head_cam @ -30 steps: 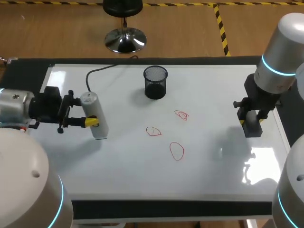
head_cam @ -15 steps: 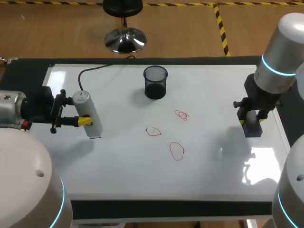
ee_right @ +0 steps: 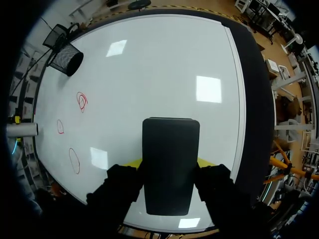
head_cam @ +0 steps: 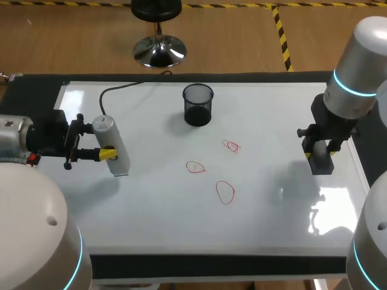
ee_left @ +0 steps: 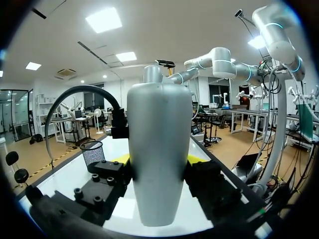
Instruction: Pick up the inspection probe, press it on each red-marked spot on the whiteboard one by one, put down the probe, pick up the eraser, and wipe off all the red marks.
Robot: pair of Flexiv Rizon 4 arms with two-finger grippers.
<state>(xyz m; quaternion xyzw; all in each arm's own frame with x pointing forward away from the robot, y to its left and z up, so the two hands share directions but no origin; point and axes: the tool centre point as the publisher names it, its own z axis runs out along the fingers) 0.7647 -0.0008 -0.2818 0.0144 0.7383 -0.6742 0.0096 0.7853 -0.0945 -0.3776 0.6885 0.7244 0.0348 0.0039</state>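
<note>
- Inspection probe point(head_cam: 113, 150): one, silver-grey, gripped between the two fingers of the left gripper point(head_cam: 100, 140), yellow tips pressed to both of its sides. Pincer clenched on it.
- Left wrist view: probe point(ee_left: 159, 144) fills the space between the fingers of the left gripper point(ee_left: 159, 162) and stands upright there. A black cable point(ee_left: 75, 97) arcs off its side.
- Head view: probe leans over the whiteboard point(head_cam: 181, 223). Its lower end is held clear of the board.
- Eraser point(head_cam: 322, 162): one, dark block, grasped by the right gripper point(head_cam: 320, 154), well apart from the probe, at the far side of the board.
- Right wrist view: eraser point(ee_right: 170, 149) sits squarely between the fingers of the right gripper point(ee_right: 169, 163), a yellow tip at each flank.
- Red marks: three, all rough loops, lying between the two grippers and well ahead of the left one. First mark point(head_cam: 231, 146), second mark point(head_cam: 195, 167), third mark point(head_cam: 225, 192), the largest.
- All three are clear of both probe and eraser.
- Mesh cup point(head_cam: 198, 104): one, black, upright on the board beyond the marks, well apart from either gripper.
</note>
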